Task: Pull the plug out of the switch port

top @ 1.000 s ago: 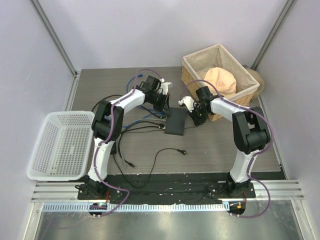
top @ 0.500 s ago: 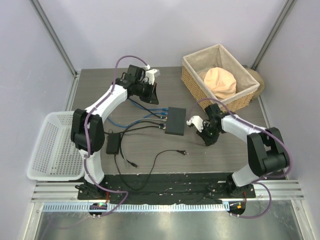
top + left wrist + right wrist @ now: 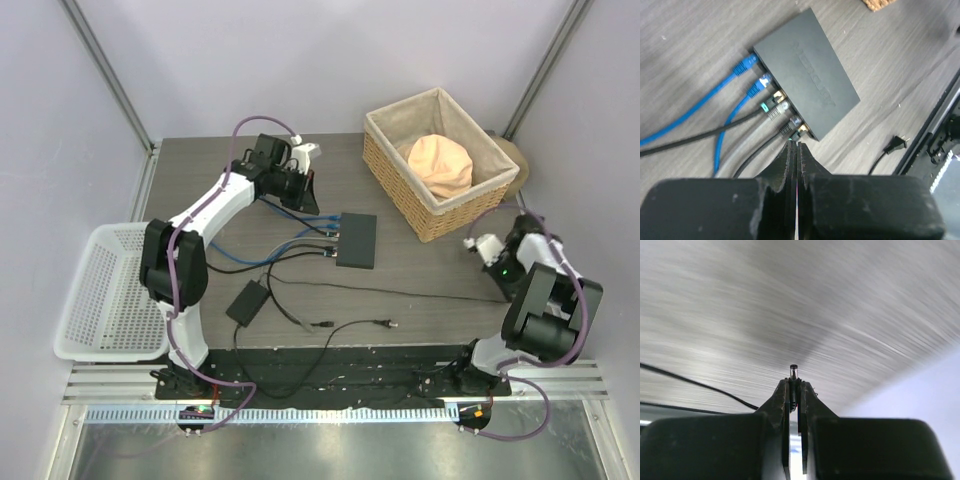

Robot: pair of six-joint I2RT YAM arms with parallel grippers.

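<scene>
Right wrist view alone shows the right hand (image 3: 795, 383) pinching the plug (image 3: 794, 370); left hand (image 3: 796, 147) closed, empty.

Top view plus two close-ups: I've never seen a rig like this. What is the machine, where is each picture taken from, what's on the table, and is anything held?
These are two robot arms bolted at the table's near edge. The wide picture looks down from above and behind them, with the left arm on the left and the right arm on the right. The other two pictures come from a camera on each wrist, looking along its own claw.

On the table lie a flat dark switch with cables plugged into one edge, a black adapter brick and a wicker basket. A white plastic basket sits at the left.

The left claw is shut and empty, above the cables. The right claw is shut on a small round plug.
</scene>
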